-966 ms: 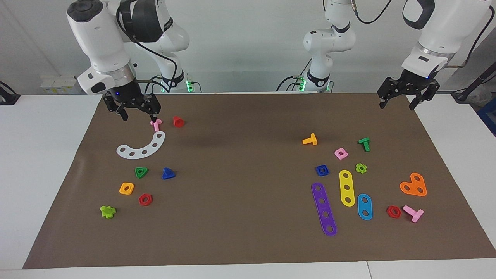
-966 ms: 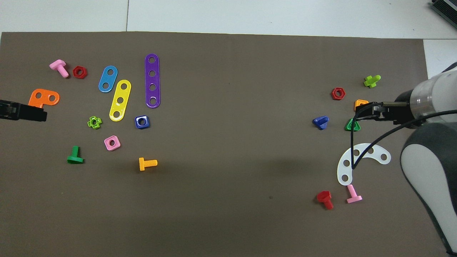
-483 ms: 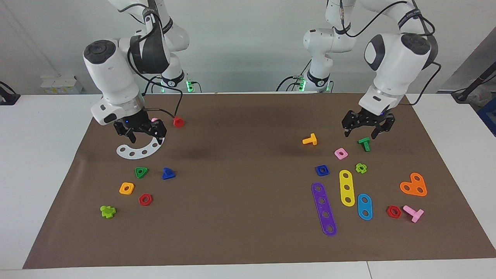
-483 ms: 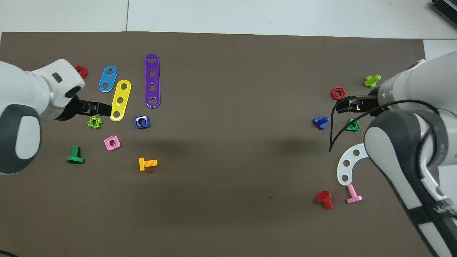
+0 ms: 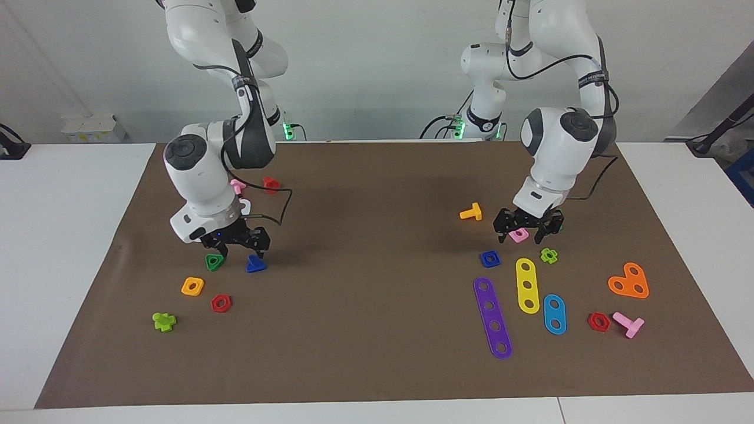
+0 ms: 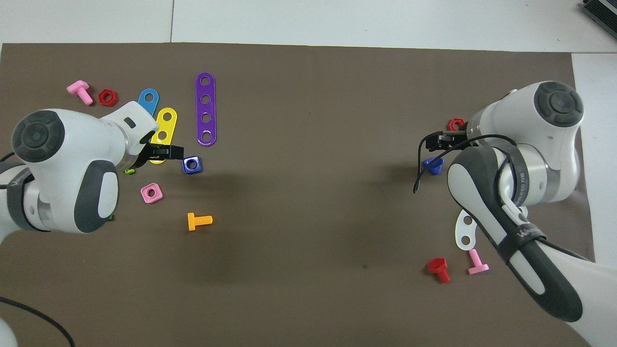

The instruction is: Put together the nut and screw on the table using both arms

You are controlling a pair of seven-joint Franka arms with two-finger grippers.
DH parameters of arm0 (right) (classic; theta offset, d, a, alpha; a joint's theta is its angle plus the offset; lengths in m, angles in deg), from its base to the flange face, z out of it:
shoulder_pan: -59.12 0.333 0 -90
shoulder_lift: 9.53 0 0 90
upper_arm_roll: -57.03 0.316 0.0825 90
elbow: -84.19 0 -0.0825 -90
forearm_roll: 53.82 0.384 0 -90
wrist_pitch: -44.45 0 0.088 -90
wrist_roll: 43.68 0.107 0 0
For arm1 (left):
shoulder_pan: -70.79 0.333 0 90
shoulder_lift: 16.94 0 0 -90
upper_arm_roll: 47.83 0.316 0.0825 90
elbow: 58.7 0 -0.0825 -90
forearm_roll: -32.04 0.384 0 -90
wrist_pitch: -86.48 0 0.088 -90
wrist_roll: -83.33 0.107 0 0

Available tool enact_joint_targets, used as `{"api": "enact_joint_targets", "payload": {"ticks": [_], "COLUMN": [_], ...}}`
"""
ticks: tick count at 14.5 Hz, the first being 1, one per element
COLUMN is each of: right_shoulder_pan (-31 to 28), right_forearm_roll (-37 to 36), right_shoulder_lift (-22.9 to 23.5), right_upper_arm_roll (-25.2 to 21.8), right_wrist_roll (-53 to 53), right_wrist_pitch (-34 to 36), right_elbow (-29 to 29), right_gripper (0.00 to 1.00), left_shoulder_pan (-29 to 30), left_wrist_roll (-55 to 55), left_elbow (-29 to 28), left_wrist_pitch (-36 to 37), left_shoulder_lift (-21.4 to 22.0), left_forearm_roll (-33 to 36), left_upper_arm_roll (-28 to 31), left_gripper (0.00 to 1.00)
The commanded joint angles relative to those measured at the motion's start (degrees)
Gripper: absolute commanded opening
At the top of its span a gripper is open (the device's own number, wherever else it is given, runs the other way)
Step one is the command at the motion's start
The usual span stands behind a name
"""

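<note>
- The right gripper (image 5: 238, 242) hangs low with fingers spread, toward the right arm's end of the table (image 5: 70, 235), just above the screw (image 5: 255, 264) and the green triangular nut (image 5: 214, 261); it holds nothing, and looks poised to drop onto the screw.
- The screw lies loose on the brown mat (image 5: 377, 294), head flat, so a grasp from above seems workable.
- The left gripper (image 5: 521, 229) hovers open and empty toward the left arm's end, near the blue nut (image 5: 519, 236).
- The nut (image 5: 489, 258) sits flat on the mat, hole up, beside the purple strip (image 5: 492, 318) and the yellow strip (image 5: 527, 285), not touched.
- Judged from this, both arms are lining up for pickups; neither part is lifted yet.
</note>
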Motion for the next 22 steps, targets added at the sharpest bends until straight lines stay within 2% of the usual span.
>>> {"api": "enact_joint_targets", "payload": {"ticks": [1,3,5,7,9,11,13,14,15,16,17,22], "right_shoulder_pan": [-0.3,-0.3,-0.3,-0.3,-0.3,-0.3,-0.3,-0.3,-0.3,-0.2,0.9,8.4], "right_forearm_roll": [0.7,0.6,0.5,0.5,0.5,0.5,0.5,0.5,0.5,0.5,0.5,0.5], "right_shoulder_lift": [-0.9,-0.9,-0.9,-1.0,-1.0,-1.0,-0.9,-0.9,-0.9,-0.9,-0.9,-0.4], "right_upper_arm_roll": [0.3,0.3,0.3,0.3,0.3,0.3,0.3,0.3,0.3,0.3,0.3,0.2], "right_wrist_roll": [-0.7,-1.5,-1.9,-1.8,-1.9,-1.9,-2.8,-2.8,-2.7,-2.6,-2.0,12.9], "right_wrist_pitch": [-5.7,-6.4,-6.5,-6.4,-6.4,-6.5,-6.7,-7.4,-7.9,-7.8,-7.8,-6.4], "right_elbow": [-5.4,-6.6,-7.4,-7.6,-7.7,-7.7,-7.6,-7.6,-7.6,-7.6,-7.0,-1.6], "right_gripper": [0.91,0.87,0.76,0.68,0.54,0.39,0.32,0.25,0.1,0.0,0.0,0.0], "left_shoulder_pan": [-2.9,-3.9,-4.0,-4.4,-4.5,-4.5,-5.1,-5.1,-5.1,-5.1,-5.1,-4.9], "left_wrist_roll": [-5.5,-6.0,-5.9,-5.9,-5.9,-5.9,-6.0,-6.0,-5.9,-6.0,-5.9,-5.9], "left_elbow": [-0.5,-0.4,-0.5,-0.6,-1.4,-1.9,-2.0,-2.0,-1.9,-1.8,-1.6,0.9], "left_wrist_pitch": [-6.3,-7.4,-8.7,-8.1,-7.6,-6.7,-4.8,-3.9,-3.4,-2.8,-2.5,-1.3], "left_shoulder_lift": [-4.0,-5.9,-8.1,-8.3,-8.2,-8.0,-7.7,-7.6,-7.6,-7.5,-7.5,-8.0], "left_forearm_roll": [-0.8,-0.7,-0.7,-0.7,-0.7,-0.7,-0.6,-0.7,-0.6,-0.7,-0.6,-0.1], "left_upper_arm_roll": [0.8,0.9,0.9,1.1,1.1,1.2,1.2,1.2,1.2,1.2,1.2,1.3], "left_gripper": [1.0,1.0,0.97,0.93,0.9,0.78,0.6,0.48,0.28,0.09,0.0,0.0]}}
